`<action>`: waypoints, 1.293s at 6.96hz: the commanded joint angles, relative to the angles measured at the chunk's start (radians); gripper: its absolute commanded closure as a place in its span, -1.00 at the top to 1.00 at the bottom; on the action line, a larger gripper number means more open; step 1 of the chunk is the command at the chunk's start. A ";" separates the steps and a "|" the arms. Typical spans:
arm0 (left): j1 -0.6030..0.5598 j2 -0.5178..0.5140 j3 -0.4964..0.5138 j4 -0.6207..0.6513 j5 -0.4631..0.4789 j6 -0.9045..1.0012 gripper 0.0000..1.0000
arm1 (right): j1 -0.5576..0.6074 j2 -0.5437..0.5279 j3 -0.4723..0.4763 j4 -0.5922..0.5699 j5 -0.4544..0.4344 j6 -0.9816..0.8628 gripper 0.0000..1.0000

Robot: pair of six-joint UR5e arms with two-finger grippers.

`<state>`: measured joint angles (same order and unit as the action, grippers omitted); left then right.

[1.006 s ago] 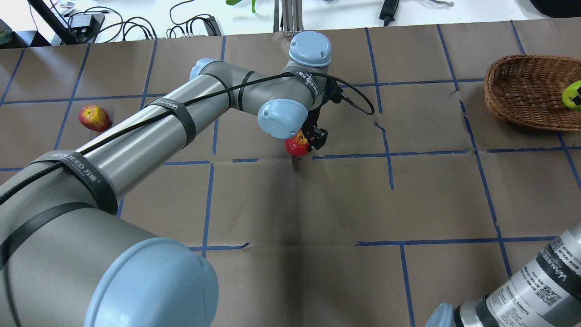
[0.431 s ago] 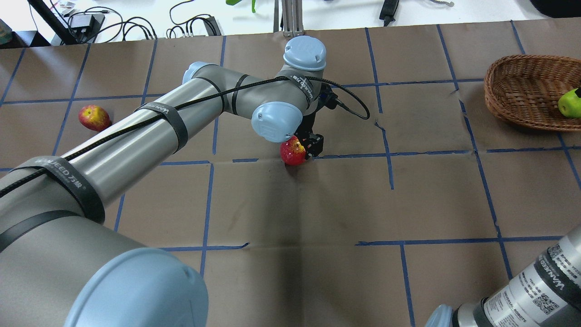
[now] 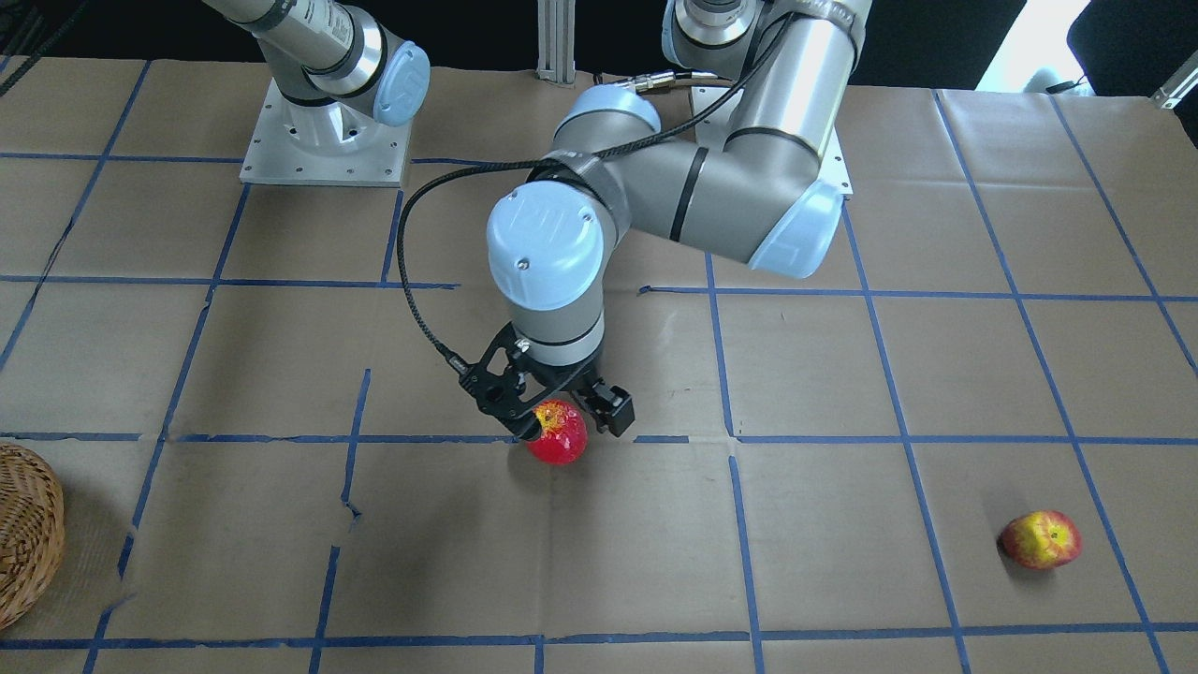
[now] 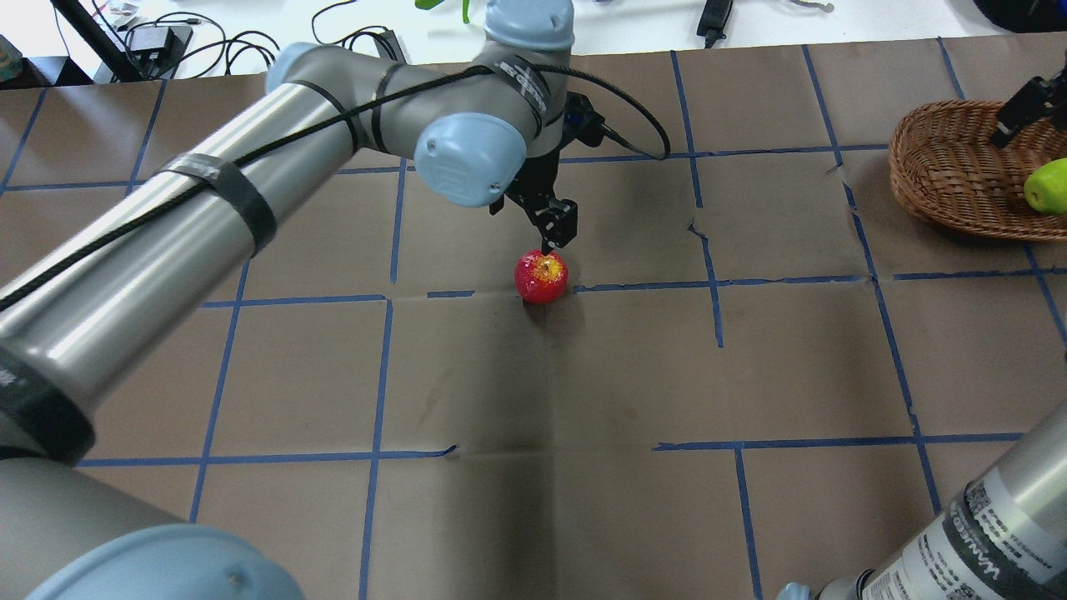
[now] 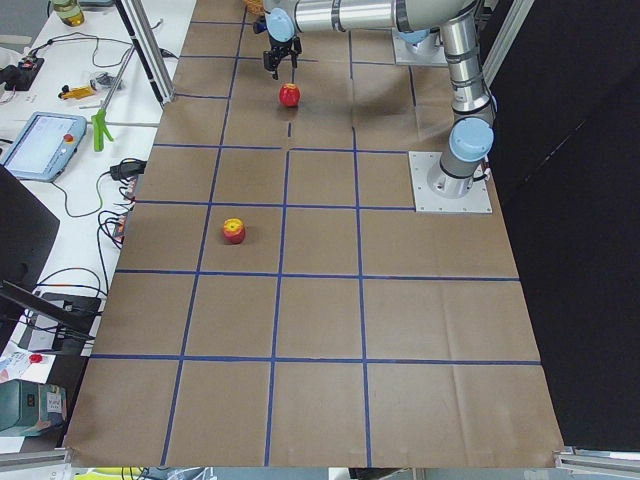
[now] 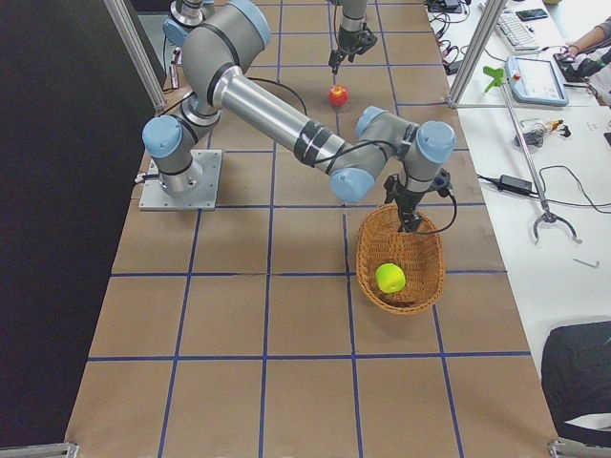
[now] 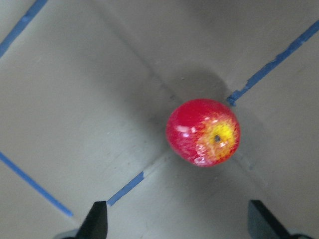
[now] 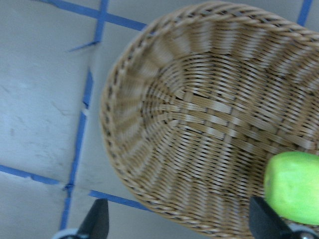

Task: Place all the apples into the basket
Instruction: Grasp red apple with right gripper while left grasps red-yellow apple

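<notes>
– Two grippers, so from the left: are we seeing the left gripper (image 3: pixel 569 414) holding anything?
– No. We are seeing it hanging just above the deep red apple (image 3: pixel 558 436), fingers (image 7: pixel 97 221) spread wide and gripping nothing. That apple is sitting on the table (image 4: pixel 583 375) at a blue tape line. Out to its left the yellow-patched apple (image 3: pixel 1041 540) is lying alone.
– And over to the right?
– The right gripper (image 8: pixel 179 221) is hovering over the basket (image 8: pixel 164 124), likewise spread wide and empty. The green apple (image 8: pixel 294 186) is lying inside.
– What are we noticing against a moment ago?
– The left gripper was straddling the red apple low down, and now it is standing clear above it. The green apple is lying where it was.
</notes>
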<state>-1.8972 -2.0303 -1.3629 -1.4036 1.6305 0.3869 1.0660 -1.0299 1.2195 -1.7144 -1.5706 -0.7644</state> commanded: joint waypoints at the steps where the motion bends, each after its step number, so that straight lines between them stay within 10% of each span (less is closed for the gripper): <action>1: 0.280 0.149 -0.068 -0.078 -0.004 0.056 0.95 | 0.177 -0.114 0.133 0.013 0.000 0.256 0.98; 4: 0.743 0.121 -0.108 -0.057 -0.084 0.122 0.92 | 0.458 -0.220 0.280 -0.078 0.000 0.677 0.98; 9: 0.777 -0.118 -0.053 0.356 -0.034 0.179 0.92 | 0.791 -0.089 0.281 -0.332 0.049 0.935 0.98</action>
<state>-1.1299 -2.0968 -1.4366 -1.0992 1.5813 0.5434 1.7921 -1.1563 1.4990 -1.9964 -1.5291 0.0953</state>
